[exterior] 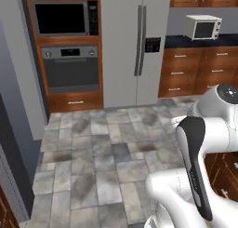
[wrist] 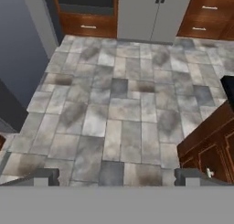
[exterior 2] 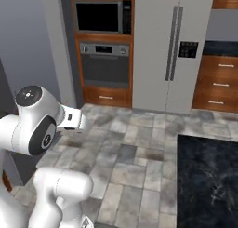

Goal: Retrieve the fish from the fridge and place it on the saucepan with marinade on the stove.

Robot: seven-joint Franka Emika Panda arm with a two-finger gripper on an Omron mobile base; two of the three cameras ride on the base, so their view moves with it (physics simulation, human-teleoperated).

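The fridge [exterior: 135,45] stands shut across the tiled floor [exterior: 102,148], so the fish is presumably behind its doors, unseen; the gripper [wrist: 116,177] hangs empty with jaws spread wide, held back over the floor, likely because the base is well apart from the handles [exterior: 140,41].

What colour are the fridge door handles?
Dark grey, two vertical bars on the light-grey fridge doors; the handles show best in the left base view.

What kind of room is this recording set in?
A rendered home kitchen: a tall two-door fridge with its doors shut, a built-in microwave above a wall oven, and a white toaster oven on a dark counter over wooden drawers.
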